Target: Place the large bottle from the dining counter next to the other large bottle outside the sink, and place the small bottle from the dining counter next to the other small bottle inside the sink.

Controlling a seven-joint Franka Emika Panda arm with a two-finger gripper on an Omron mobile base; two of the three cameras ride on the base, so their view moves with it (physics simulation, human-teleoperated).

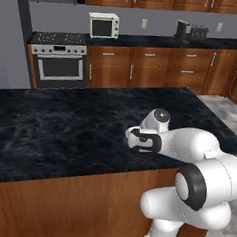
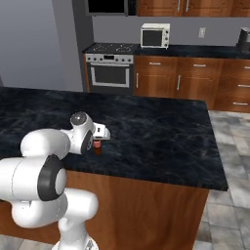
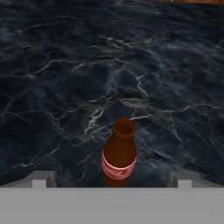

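The small bottle (image 3: 118,156) is tiny and dark brown with a red label. It stands upright on the dining counter (image 3: 109,61), near the front edge of the glossy black, grey-veined top. My gripper (image 3: 113,179) is open, one fingertip on each side of the bottle and apart from it. From the right base camera, the hand (image 2: 100,132) hangs just above the small bottle (image 2: 98,147) on the dining counter (image 2: 161,127). In the left base view my wrist (image 1: 144,140) covers that spot on the dining counter (image 1: 60,126). The large bottle and the sink are out of view.
Behind the island a wall counter carries a white toaster oven (image 1: 103,25) and a dark appliance (image 1: 191,30), with a steel oven range (image 1: 58,58) and wood cabinets (image 1: 149,67). The island's right end (image 2: 217,161) drops to tiled floor (image 2: 234,146).
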